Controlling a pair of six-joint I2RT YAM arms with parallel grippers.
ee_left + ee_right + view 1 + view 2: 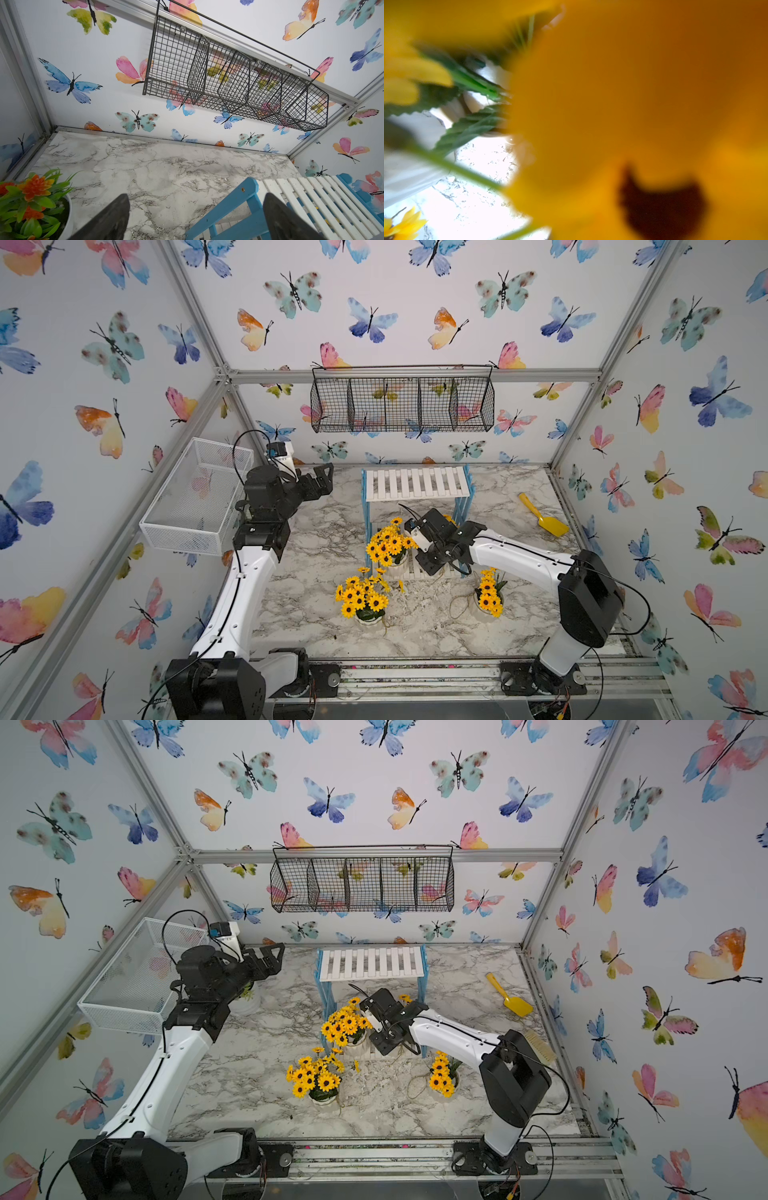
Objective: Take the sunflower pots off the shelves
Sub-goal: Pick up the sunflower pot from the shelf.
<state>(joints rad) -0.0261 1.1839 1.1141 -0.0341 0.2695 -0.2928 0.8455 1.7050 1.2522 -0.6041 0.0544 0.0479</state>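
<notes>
Two sunflower pots (368, 605) stood on the table (316, 614) in front of the right pincer (441, 519); a third pot (390, 547) sat beside it on the shelves (415, 483). Its jaws were together among a fourth pot's blooms (404, 997), grip unseen. Fetching that one seemed underway; next, a careful backward lift.

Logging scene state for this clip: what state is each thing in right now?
shelves: upright, top tier bare.
left gripper: open, empty.
right gripper: shut, low in the shelves; grip hidden.
shelved sunflower pot: upright on lower tier.
front sunflower pot: upright on table.
sunflower pot with loose twine: on table.
black wire basket: hanging, empty.
white mesh basket: empty.
</notes>
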